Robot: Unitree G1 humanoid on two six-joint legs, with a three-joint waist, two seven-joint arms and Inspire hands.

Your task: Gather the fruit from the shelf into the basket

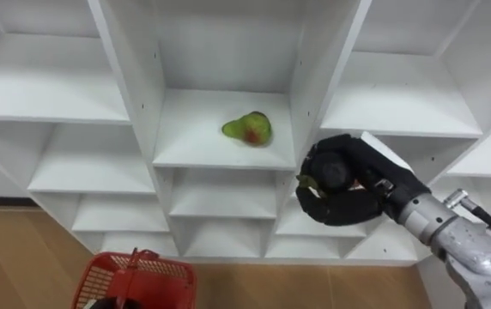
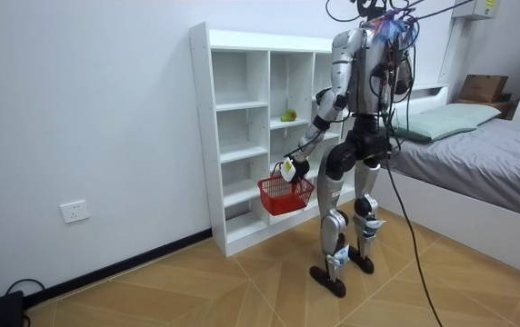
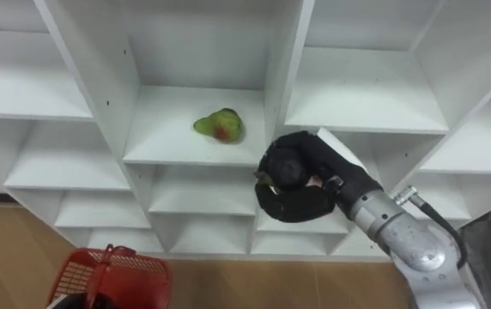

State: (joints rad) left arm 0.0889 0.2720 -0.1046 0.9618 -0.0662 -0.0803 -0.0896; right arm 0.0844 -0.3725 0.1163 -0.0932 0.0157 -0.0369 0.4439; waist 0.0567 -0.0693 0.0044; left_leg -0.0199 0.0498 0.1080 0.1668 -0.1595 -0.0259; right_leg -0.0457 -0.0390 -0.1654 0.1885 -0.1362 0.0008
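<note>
A green pear with a red blush (image 1: 248, 129) lies on a middle shelf of the white closet (image 1: 220, 153). Just right of it and a little lower, in front of the upright board, my right hand (image 1: 348, 204) is shut, with a bit of green at its edge. The red mesh basket (image 1: 138, 276) hangs low at the left, over the wooden floor. In the room view my left hand (image 2: 288, 169) grips the basket's handle, with the basket (image 2: 285, 193) below it. I stand facing the closet.
The closet's other compartments around the pear are bare white shelves (image 1: 52, 90). A bed (image 2: 478, 150) stands close behind me at the room view's right. Open wooden floor (image 2: 196, 282) lies at the room view's left.
</note>
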